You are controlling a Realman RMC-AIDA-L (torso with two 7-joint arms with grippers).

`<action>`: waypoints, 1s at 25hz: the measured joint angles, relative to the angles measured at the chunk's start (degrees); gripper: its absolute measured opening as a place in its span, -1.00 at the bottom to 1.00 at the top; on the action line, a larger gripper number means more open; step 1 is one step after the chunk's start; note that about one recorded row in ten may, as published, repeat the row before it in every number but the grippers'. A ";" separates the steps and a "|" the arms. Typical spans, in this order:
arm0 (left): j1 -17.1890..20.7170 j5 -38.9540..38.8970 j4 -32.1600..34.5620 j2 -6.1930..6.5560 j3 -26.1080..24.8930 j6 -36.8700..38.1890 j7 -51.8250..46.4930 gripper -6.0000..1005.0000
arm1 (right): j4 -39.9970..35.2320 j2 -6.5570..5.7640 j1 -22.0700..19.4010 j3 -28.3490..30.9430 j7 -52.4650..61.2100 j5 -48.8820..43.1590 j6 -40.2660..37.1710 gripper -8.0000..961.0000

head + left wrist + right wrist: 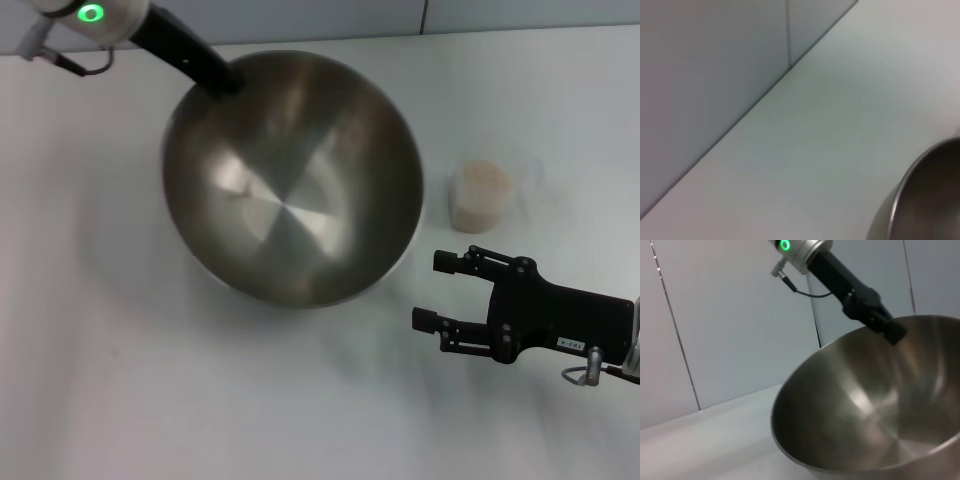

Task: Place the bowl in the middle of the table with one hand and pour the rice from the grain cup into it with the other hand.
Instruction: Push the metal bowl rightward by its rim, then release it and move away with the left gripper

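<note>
Bowl [290, 180] tilted in left gripper [222, 80], clamped on far rim; cup [480, 196] waiting.

Held off level above table [100, 350], mouth tipped toward right gripper [438, 290], round so no long axis. Right gripper spread and empty, cup of rice [483, 176] upright just beyond its far finger, beside bowl. Risks: thin rim pinch slipping, bowl dropping or rocking; wide bowl nudging cup over on set-down.

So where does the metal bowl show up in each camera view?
Head view: bowl upper centre, tilted, left pincer on its far rim.
Left wrist view: only a rim edge, lower right corner.
Right wrist view: fills the lower right.
Shared landmark: the white table.
</note>
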 joint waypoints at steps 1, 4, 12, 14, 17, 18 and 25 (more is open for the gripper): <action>-0.60 -0.23 -1.15 -0.01 0.29 -0.65 0.07 -0.91 | 0.00 0.00 0.00 0.00 0.04 0.00 0.00 0.70; -1.88 -0.61 -3.26 -0.02 0.65 -2.05 0.38 -0.91 | 0.00 0.00 0.00 0.00 0.23 0.00 0.00 0.70; -2.57 -0.82 -4.73 -0.02 0.94 -3.13 0.54 -0.91 | 0.00 0.00 0.00 0.00 0.37 0.00 0.00 0.70; -2.57 -0.86 -4.75 -0.02 0.95 -3.15 0.55 -0.91 | -0.01 0.00 0.00 0.00 0.38 0.00 0.00 0.70; -2.56 -0.90 -4.85 -0.02 0.98 -3.27 0.56 -0.91 | -0.09 0.00 0.10 0.00 0.40 0.00 0.00 0.70; -2.56 -0.90 -4.85 -0.02 0.98 -3.27 0.56 -0.91 | -0.09 0.00 0.10 0.00 0.40 0.00 0.00 0.70; -2.67 -0.91 -8.28 -0.02 2.08 -6.24 0.74 -0.91 | -0.04 0.00 0.27 0.00 0.41 0.01 0.00 0.70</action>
